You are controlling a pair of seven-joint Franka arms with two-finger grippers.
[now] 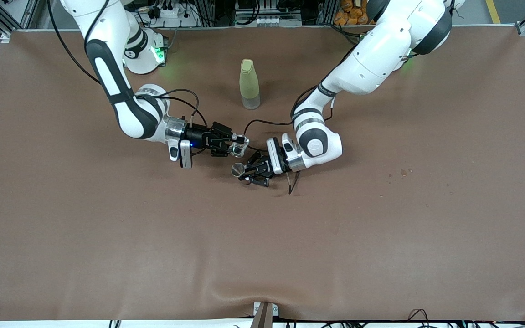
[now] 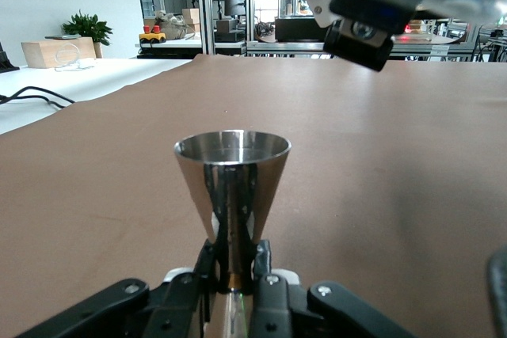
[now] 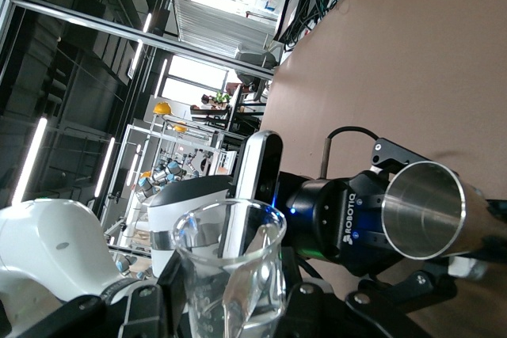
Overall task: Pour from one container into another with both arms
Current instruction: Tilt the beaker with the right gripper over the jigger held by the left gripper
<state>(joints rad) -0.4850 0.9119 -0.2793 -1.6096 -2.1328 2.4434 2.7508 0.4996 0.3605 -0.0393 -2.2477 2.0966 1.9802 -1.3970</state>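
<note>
We see the table covered by a brown cloth, and both arms reach to its middle. The left arm comes from its base and bends low; the right arm does the same. A tall pale yellow-green bottle stands upright, nearer to the bases than the grippers. The left gripper is closed on the waist of the metal jigger, which it holds upright over the cloth. The right gripper is closed on the small glass cup, tilted, just beside and above the jigger's rim.
</note>
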